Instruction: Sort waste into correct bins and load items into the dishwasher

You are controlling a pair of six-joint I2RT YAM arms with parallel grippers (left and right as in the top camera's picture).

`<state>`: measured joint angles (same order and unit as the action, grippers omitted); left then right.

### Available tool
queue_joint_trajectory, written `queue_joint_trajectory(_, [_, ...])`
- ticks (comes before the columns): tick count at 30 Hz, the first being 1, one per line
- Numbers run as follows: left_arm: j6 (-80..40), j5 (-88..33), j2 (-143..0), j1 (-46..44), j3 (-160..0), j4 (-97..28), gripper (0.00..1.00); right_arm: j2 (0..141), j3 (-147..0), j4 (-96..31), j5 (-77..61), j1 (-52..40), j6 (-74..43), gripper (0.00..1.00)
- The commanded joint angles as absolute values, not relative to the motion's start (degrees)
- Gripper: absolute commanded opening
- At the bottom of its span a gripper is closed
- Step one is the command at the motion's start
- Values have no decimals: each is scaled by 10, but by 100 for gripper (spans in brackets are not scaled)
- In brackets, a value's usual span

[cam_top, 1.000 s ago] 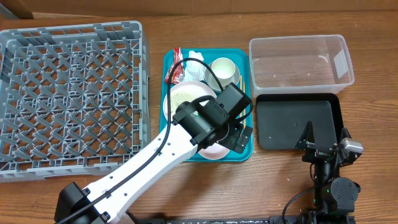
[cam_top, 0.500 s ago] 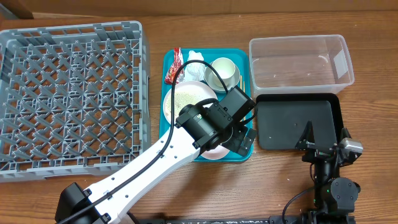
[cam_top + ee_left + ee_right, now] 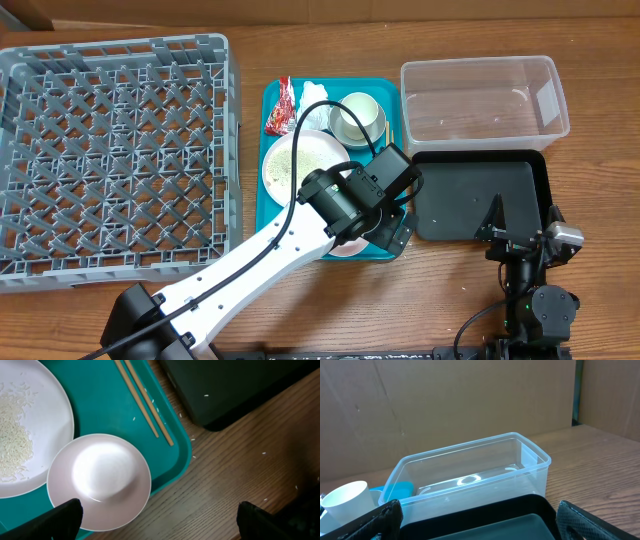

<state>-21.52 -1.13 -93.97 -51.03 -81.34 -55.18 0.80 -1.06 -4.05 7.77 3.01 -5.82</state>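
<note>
From above, my left arm reaches across the teal plastic tray (image 3: 272, 100), its left end effector (image 3: 392, 230) hanging over the tray's near right corner. The grey plastic dish rack (image 3: 115, 150) sits far left. The clear plastic bin (image 3: 484, 70) and black rectangular bin (image 3: 470, 195) lie to the right. A round white plate of rice (image 3: 300, 158), a white cup (image 3: 358, 118) and a red wrapper (image 3: 283, 107) share the tray.

Through my left wrist camera, my fingers (image 3: 65, 515) are spread wide and hold nothing. A small, pale round bowl (image 3: 100, 480) lies just below them, beside the pair of wooden chopsticks (image 3: 144, 402). Stray grains dot the wooden bench (image 3: 240, 470). I judge I'm lining up a first pick, probably the bowl for the rack. I would next need to drop, straddle its rim and close.

My right wrist camera looks level over both bins. My right end effector (image 3: 477, 512) is parked well above the bench's near edge, spread and empty.
</note>
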Motion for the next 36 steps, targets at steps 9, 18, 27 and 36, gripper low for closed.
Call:
queue_joint_trajectory(9, [-218, -15, -950, -512, -811, -534, 100, 3, -4, -37, 80, 32, -59, 100])
queue_joint_trajectory(18, [-218, -14, -950, -512, -811, -532, 100, 3, -4, -37, 80, 32, -59, 100])
queue_joint_trajectory(27, [-218, -10, -950, -512, -811, -533, 100, 3, -4, -37, 80, 32, -59, 100])
queue_joint_trajectory(36, [-218, -6, -950, -511, -811, -532, 100, 3, -4, -37, 80, 32, -59, 100])
